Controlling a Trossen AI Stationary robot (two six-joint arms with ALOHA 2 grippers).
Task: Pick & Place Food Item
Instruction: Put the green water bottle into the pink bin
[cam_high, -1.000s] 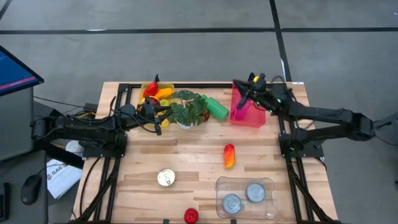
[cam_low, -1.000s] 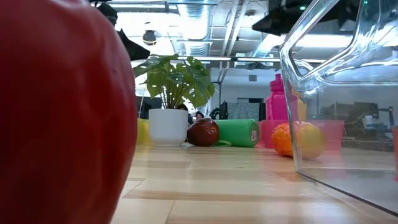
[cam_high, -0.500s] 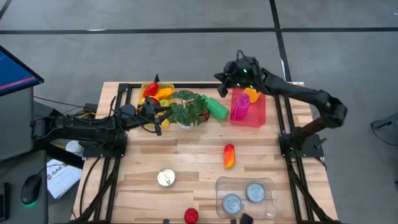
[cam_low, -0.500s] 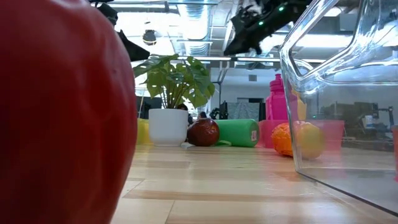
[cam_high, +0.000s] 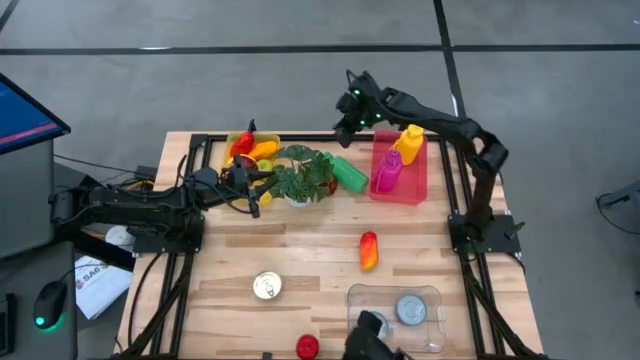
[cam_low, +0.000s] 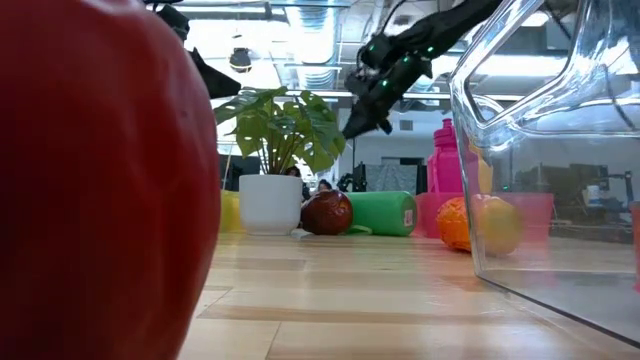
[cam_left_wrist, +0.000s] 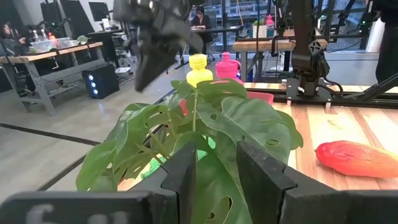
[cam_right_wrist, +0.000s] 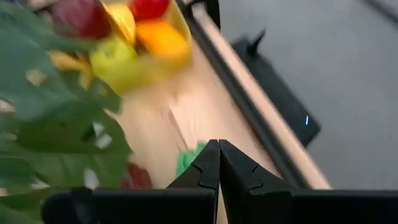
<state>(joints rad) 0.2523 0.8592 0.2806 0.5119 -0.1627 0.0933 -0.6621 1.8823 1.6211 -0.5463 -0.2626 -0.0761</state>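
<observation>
Right gripper: the right gripper (cam_high: 347, 107) is held in the air at the upper centre of the high view, above the table's far edge, between the yellow bin (cam_high: 243, 150) of produce and the pink bin (cam_high: 400, 188); its fingers are seen pressed together in the right wrist view, with nothing between them.
Left gripper: the left gripper (cam_high: 257, 187) is parked at the left of the high view, just beside the potted plant (cam_high: 303, 174); its fingers are seen apart in the left wrist view, with only leaves ahead of them.
Task item: no single food item is named by the task; fruit and peppers are piled in the yellow bin at the upper left, and a red-orange pepper (cam_high: 368, 250) is lying alone on bare wood at centre right.
Other things: a green cylinder (cam_high: 349, 173) is lying just beside the plant, below the right gripper.
Risk: the plant could be clipped and tipped if the right gripper is lowered toward the yellow bin, since leaves are spread across that path.
Risk: the green cylinder could be knocked and rolled by a low approach.
Risk: the closed fingers would have to be parted before any grasp, or the fruit would only be pushed.
Writing: none can be read on any item.
</observation>
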